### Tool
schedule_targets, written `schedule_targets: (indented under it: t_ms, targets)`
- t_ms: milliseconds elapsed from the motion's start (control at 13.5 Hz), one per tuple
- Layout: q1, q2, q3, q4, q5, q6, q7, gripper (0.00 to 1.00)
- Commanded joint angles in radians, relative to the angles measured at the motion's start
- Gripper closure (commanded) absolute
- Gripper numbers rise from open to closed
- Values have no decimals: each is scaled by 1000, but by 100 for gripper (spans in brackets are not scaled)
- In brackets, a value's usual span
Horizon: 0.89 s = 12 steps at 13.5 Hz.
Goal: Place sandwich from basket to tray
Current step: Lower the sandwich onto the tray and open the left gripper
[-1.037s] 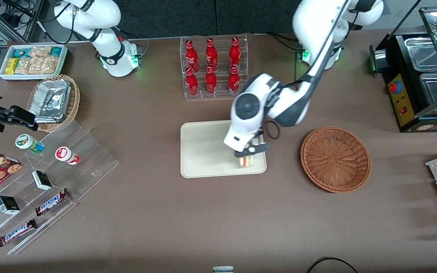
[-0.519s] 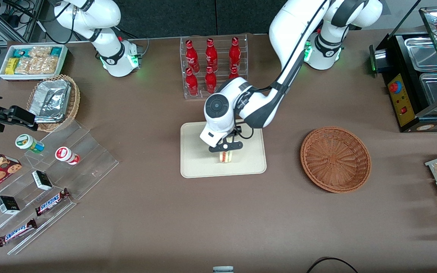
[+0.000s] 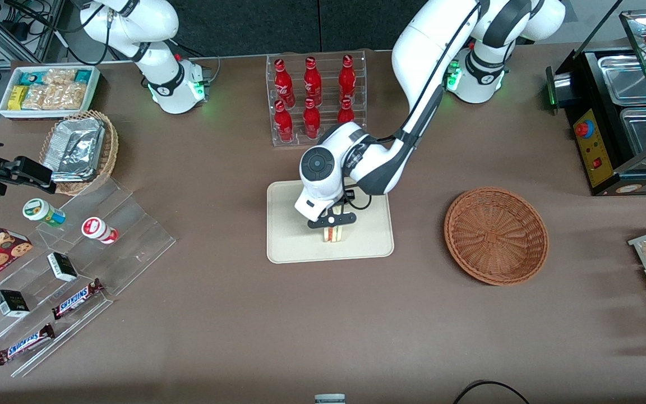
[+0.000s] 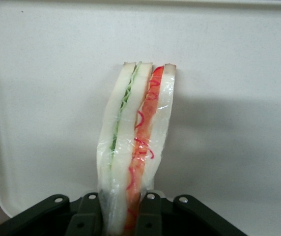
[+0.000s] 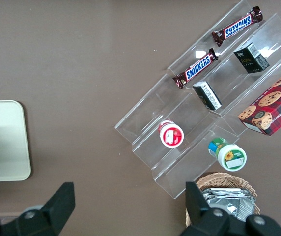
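The pincer (image 3: 332, 222) was clamped on the sandwich (image 3: 332, 233), both fingers (image 4: 149, 212) pressing the wrapped wedge between them. Over the last second it had carried the sandwich from the tray's corner nearest the basket (image 3: 495, 235) toward the middle of the tray (image 3: 289, 235) and then nearly stopped. The basket sat bare on the worktop (image 3: 323, 325). Judging by this, only release remained
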Motion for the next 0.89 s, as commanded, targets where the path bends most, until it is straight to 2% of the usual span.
schedule_targets:
  t_ms: [0, 74, 593, 815]
  targets:
    - [-17, 22, 13, 30, 8, 5, -21, 37]
    - [-17, 23, 13, 30, 8, 5, -21, 0]
    - [-13, -33, 19, 53, 12, -22, -21, 0]
    - [4, -98, 20, 73, 12, -108, -20, 0]
